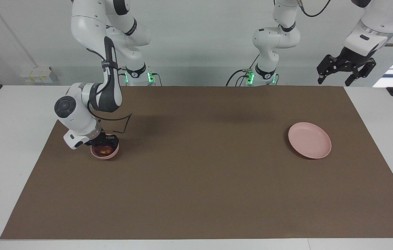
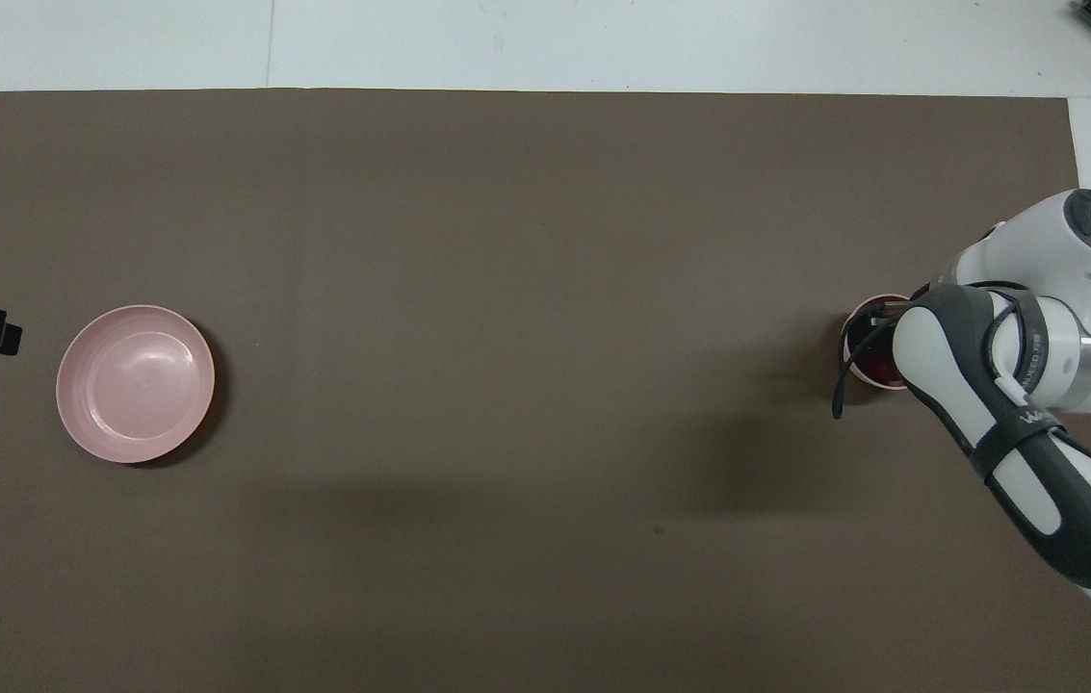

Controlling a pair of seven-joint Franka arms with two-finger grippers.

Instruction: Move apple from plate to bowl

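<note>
Apple [image 1: 103,150]: lies in the bowl [image 1: 110,155], at the right arm's end of the table [image 1: 203,194].
Right gripper [image 1: 105,143]: down at the apple; whether the fingers grip it you cannot tell. If they do, open them to let it go in the bowl.
Plate [image 1: 310,140]: bare, well apart.
Left gripper [image 1: 344,69]: waits high, fingers spread, holding nothing.

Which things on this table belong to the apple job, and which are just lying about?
Belong: apple, in the bowl; plate, bare; right gripper, at the bowl, whether gripping the apple or not you cannot tell.

Lying about: nothing but the brown mat; left gripper waits, raised, open.
</note>
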